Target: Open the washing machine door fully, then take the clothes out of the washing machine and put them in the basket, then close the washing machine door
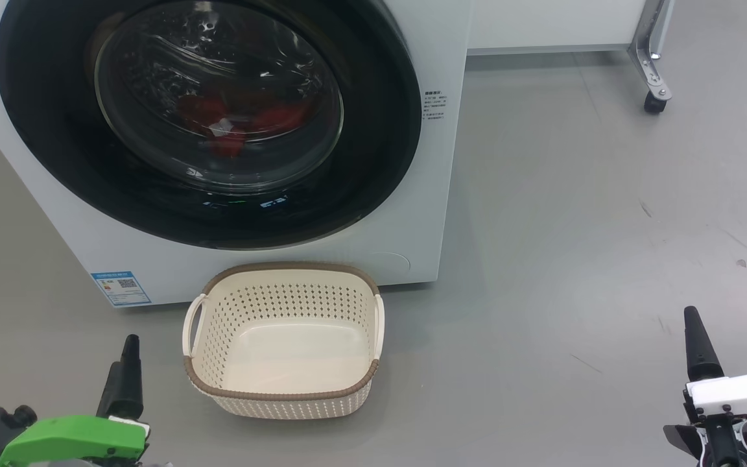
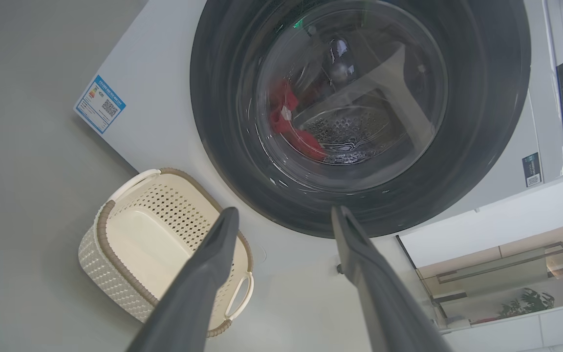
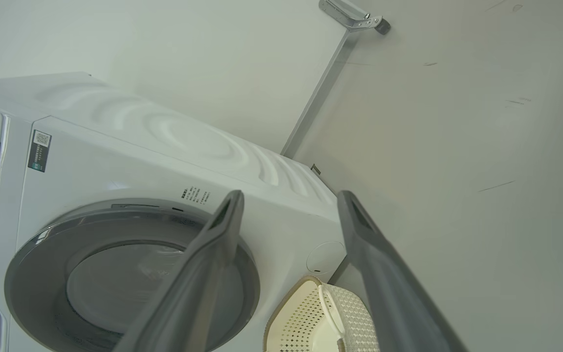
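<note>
The washing machine (image 1: 412, 246) is white, its door (image 1: 43, 130) glossy black, the clothes (image 1: 244, 123) red; the basket (image 1: 283, 305) is cream, perforated, brown-rimmed.

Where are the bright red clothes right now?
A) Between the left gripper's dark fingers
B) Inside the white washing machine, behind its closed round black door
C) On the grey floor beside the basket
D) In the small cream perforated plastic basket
B: the bright red clothes show through the glass window of the shut round glossy black washing machine door, and the cream perforated plastic basket holds nothing.
</note>
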Available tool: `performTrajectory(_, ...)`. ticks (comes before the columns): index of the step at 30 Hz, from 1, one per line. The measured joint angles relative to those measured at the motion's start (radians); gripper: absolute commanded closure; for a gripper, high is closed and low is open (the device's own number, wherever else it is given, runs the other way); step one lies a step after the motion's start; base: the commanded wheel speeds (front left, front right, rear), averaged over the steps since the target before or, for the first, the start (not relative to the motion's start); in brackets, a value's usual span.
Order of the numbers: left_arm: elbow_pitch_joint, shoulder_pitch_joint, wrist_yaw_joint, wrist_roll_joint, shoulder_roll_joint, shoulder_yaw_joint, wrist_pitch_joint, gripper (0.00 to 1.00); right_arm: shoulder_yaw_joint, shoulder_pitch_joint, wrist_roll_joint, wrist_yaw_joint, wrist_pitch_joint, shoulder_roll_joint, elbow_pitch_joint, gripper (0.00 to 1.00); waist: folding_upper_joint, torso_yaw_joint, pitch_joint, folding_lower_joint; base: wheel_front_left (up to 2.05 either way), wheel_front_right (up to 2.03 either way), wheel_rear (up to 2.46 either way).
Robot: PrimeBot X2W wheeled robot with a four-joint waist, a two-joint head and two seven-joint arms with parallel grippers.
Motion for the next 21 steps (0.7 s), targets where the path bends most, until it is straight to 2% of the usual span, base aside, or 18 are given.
performTrajectory(8, -0.004, -0.009, 0.014, 0.174, 0.033, -0.042, -0.028, 0.00, 0.035, -0.001, -0.124, -0.011, -0.031, -0.021, -0.003, 0.00, 0.0000, 0.001, 0.001, 0.0000, 0.00, 0.00, 0.00)
performTrajectory(21, -0.029, -0.030, 0.054, 0.419, 0.036, -0.072, -0.071, 0.00, 0.102, -0.018, -0.367, -0.036, -0.077, -0.066, -0.010, 0.00, 0.0000, 0.001, 0.004, 0.0000, 0.00, 0.00, 0.00)
